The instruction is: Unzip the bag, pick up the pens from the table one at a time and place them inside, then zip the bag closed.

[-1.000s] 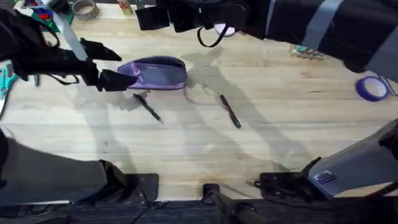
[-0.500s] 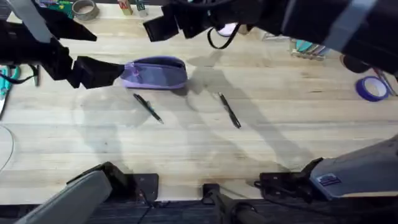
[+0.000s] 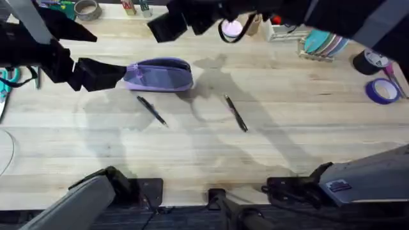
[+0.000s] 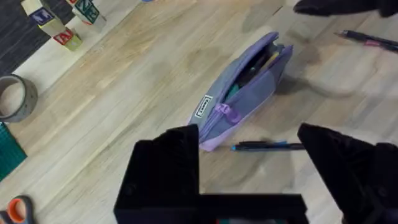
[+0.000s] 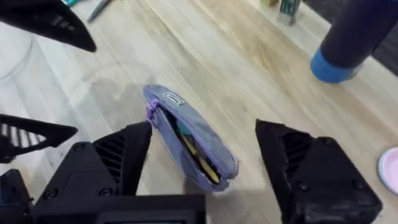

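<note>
Both jaws spread; bag (image 4: pixel 242 93) unzipped, label unreadable.

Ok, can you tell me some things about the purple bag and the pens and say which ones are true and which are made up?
1. Both pens lie on the table. True.
2. The bag is zipped fully shut. False: both wrist views show it gaping open along the top.
3. The left gripper is open. True.
4. The right gripper is clamped on a pen. False: it is open, above the bag.
5. The bag is orange. False: it is lavender purple.
</note>
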